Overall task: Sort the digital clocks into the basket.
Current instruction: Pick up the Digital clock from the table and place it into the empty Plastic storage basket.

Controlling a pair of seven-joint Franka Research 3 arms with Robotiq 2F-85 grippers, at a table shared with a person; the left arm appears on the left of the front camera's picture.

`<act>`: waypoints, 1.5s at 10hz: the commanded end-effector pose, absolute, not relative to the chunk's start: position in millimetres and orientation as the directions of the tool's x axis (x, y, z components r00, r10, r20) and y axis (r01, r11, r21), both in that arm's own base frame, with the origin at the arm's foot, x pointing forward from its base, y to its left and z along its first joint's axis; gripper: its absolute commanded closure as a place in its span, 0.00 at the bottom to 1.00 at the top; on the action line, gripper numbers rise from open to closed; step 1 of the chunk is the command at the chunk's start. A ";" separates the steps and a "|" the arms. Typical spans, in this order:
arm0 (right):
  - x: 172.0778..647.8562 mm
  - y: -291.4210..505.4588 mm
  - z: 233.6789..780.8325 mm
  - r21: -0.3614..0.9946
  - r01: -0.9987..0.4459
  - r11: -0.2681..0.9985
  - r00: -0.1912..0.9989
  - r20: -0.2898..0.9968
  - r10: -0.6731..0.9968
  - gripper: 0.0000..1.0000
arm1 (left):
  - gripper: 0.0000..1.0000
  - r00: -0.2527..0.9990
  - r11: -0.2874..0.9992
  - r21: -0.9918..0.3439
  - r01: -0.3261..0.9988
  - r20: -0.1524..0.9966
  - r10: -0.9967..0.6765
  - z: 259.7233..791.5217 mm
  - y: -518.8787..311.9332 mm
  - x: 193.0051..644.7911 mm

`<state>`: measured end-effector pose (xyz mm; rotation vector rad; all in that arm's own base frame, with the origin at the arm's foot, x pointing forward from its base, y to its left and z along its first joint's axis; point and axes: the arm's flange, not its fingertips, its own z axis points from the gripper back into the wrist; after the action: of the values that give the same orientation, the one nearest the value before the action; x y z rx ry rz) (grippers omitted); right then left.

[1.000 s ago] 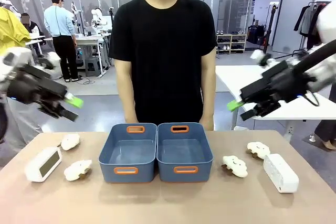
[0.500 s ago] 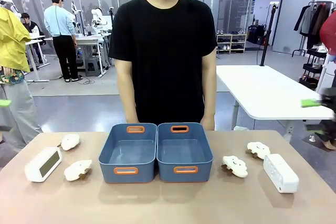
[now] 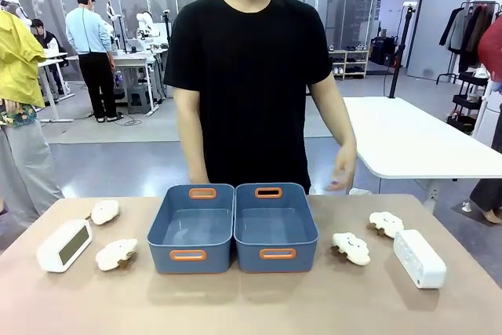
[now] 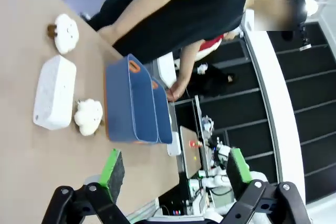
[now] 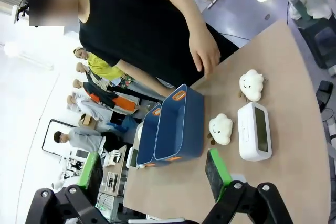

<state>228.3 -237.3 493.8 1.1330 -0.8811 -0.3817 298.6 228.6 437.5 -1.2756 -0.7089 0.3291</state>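
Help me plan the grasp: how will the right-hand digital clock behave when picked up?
The digital clock looks like rigid plastic, so probably stiff. Its smooth rounded shell may slip. Lying flat, it seems unlikely to roll.

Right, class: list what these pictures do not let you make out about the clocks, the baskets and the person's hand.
Front view: the person's hand is motion-blurred; whether it holds anything is unclear.
Front view: the left digital clock is too small to read; the right digital clock shows no readable display.
Left wrist view: the baskets stand side-on, their own walls hiding the insides.
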 end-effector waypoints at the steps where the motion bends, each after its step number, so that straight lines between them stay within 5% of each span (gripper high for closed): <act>1: 209.7 -170.0 465.7 0.879 -0.180 0.442 0.623 0.450 -0.640 0.00 | 0.00 0.639 0.349 -0.933 0.093 0.325 0.697 442.3 230.1 287.8; 2: 228.3 -237.3 493.8 0.900 -0.158 0.407 0.618 0.412 -0.670 0.00 | 0.00 0.747 0.283 -0.947 0.154 0.299 0.593 437.5 228.6 298.6; 15: 228.3 -237.3 493.8 0.900 -0.158 0.407 0.618 0.412 -0.670 0.00 | 0.00 0.747 0.283 -0.947 0.154 0.299 0.593 437.5 228.6 298.6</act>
<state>226.9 -237.5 492.9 1.1271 -0.8709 -0.3841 297.3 226.0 435.1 -1.2647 -0.7083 0.3435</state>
